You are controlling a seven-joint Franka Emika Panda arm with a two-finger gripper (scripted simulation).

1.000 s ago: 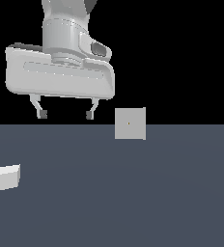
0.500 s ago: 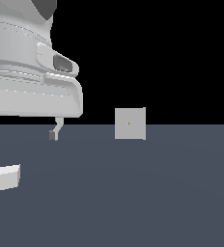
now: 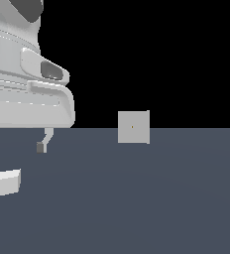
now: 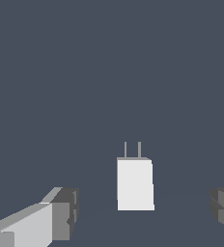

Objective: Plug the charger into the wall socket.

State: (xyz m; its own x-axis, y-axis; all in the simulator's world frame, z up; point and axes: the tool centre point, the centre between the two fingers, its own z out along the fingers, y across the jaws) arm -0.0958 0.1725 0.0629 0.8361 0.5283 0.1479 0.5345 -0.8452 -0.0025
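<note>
- My gripper [image 4: 143, 212] has its fingers [image 4: 61, 214] spread wide with the charger showing between them on the floor below, not held; in the exterior view only one fingertip [image 3: 40, 147] pokes out below the hand.
- The charger [image 4: 134, 185] is a plain off-white block with two thin prongs at one end (clear only in the wrist view).
- It lies on the dark floor [image 3: 137, 198] at the exterior view's left [image 3: 6, 182], below the hand and untouched.
- The wall socket [image 3: 133, 127] stands upright, well apart, a light-grey square with a tiny dot.
</note>
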